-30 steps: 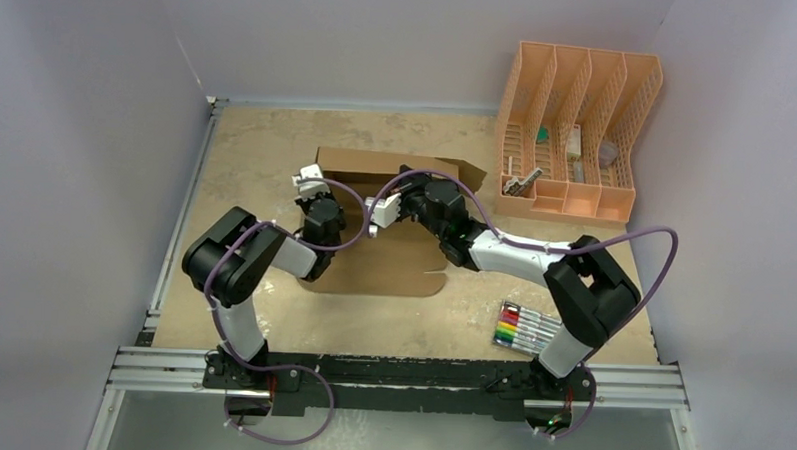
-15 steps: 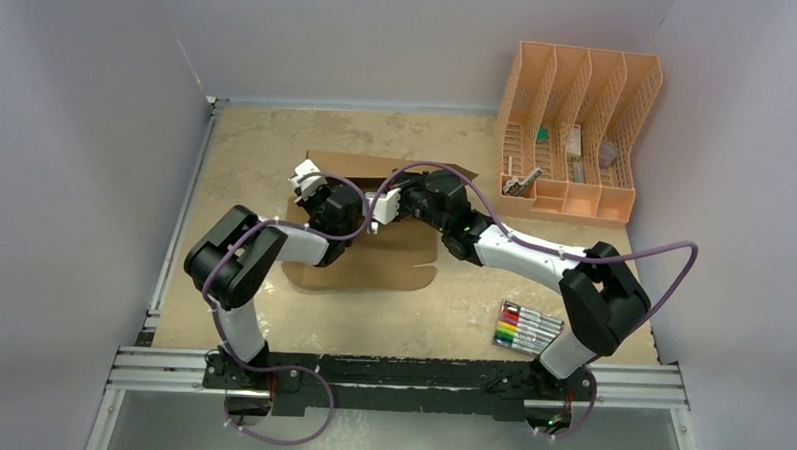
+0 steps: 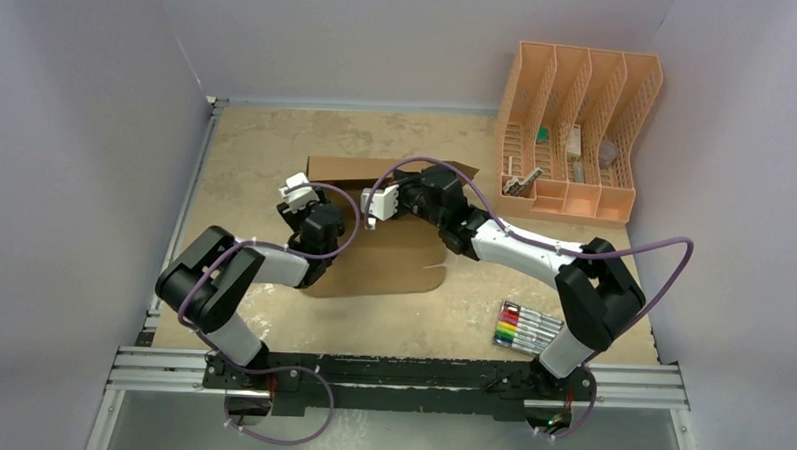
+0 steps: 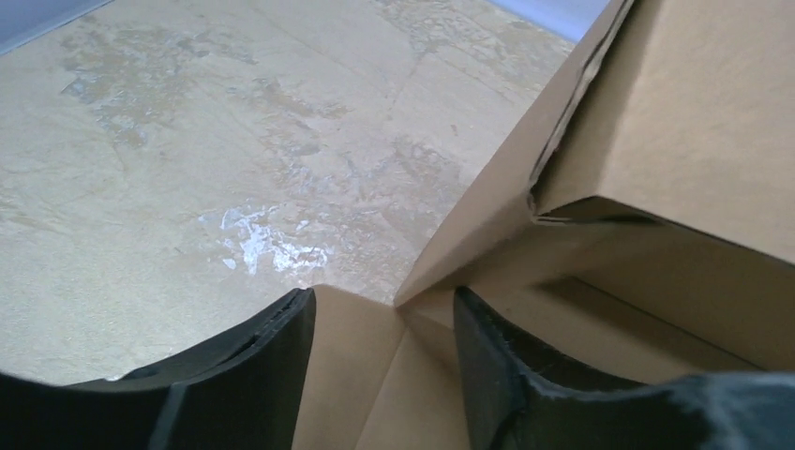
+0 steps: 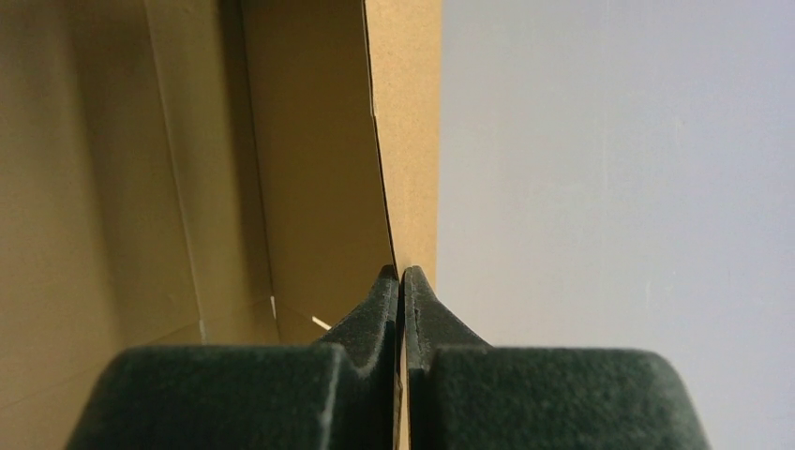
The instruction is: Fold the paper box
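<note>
We saw the right jaws pinched shut on a wall of the paper box (left jaws apart, gripping nothing).

The right arm covers part of the paper box; organizer contents are too small to identify.

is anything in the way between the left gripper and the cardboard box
Nothing visible does. The left gripper is open, and a corner of the paper box sits right in the gap between its fingers, with bare table beside it. The right gripper is shut on the box's raised edge.
</note>
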